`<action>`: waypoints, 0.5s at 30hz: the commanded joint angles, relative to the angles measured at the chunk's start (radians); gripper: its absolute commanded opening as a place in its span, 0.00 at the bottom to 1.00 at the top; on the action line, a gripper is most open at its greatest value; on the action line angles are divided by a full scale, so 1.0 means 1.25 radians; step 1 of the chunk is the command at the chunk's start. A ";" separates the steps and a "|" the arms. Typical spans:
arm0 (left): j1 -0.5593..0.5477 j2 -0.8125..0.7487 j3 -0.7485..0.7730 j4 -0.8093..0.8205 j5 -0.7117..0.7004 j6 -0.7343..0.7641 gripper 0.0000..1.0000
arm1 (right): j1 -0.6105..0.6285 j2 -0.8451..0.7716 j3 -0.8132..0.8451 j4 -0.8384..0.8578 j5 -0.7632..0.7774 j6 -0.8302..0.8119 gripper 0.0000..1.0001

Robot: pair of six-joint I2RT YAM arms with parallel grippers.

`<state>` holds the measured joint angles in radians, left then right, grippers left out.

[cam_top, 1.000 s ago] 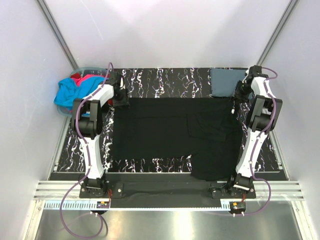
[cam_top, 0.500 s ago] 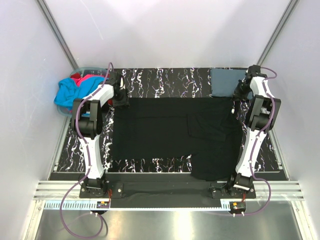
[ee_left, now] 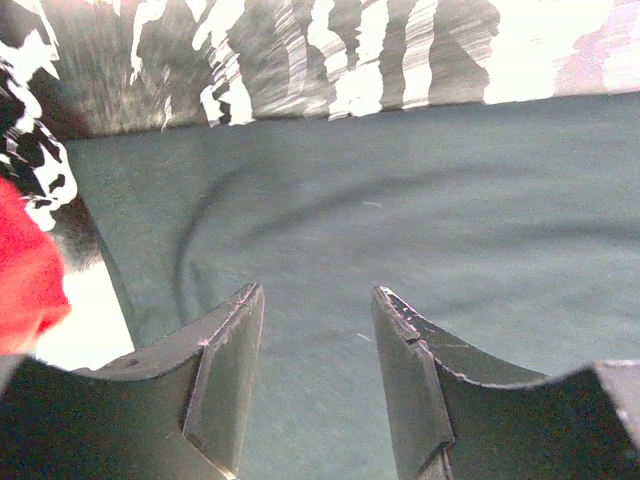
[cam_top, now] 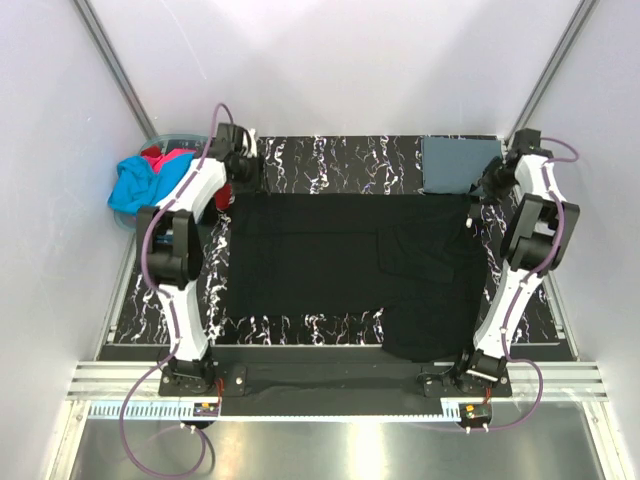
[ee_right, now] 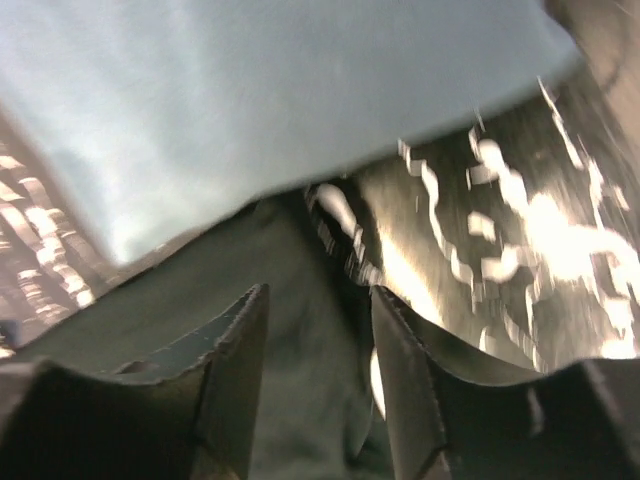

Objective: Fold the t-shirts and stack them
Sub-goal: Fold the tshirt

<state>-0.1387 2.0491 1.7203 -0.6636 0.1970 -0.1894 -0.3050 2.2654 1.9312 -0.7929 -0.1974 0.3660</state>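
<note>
The black t-shirt (cam_top: 330,260) lies spread across the marbled mat, its right part folded over. My left gripper (cam_top: 243,172) is open above the shirt's far left corner; the left wrist view shows only cloth (ee_left: 400,200) between the fingers. My right gripper (cam_top: 487,186) is open over the shirt's far right corner (ee_right: 300,330), next to the folded slate blue-grey shirt (cam_top: 452,164), which also shows in the right wrist view (ee_right: 250,100). Cyan (cam_top: 135,185) and red (cam_top: 165,157) shirts lie bunched at far left.
A pale plastic tub (cam_top: 178,136) holds the cyan and red shirts at the far left corner. White walls enclose the black marbled mat (cam_top: 330,155). A metal rail (cam_top: 330,380) runs along the near edge by the arm bases.
Both grippers have lifted off the black shirt's far corners and moved back a little. The left one went up and right. The shirt stays flat.
</note>
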 commanded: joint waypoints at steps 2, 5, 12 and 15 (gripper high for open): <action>-0.017 -0.162 -0.043 0.001 0.047 -0.010 0.53 | 0.001 -0.166 -0.066 0.015 0.043 0.095 0.58; -0.029 -0.214 -0.133 -0.007 0.056 -0.023 0.52 | 0.032 -0.252 -0.196 0.021 0.001 0.108 0.70; -0.056 -0.447 -0.340 0.013 -0.191 -0.182 0.54 | 0.144 -0.545 -0.421 0.073 0.027 0.126 1.00; -0.033 -0.546 -0.443 0.006 -0.195 -0.355 0.50 | 0.152 -0.622 -0.489 0.100 -0.019 0.143 1.00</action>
<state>-0.2100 1.4971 1.2404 -0.6643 0.0486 -0.4133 -0.1135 1.6073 1.3804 -0.7288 -0.1879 0.5121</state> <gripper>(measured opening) 0.514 0.993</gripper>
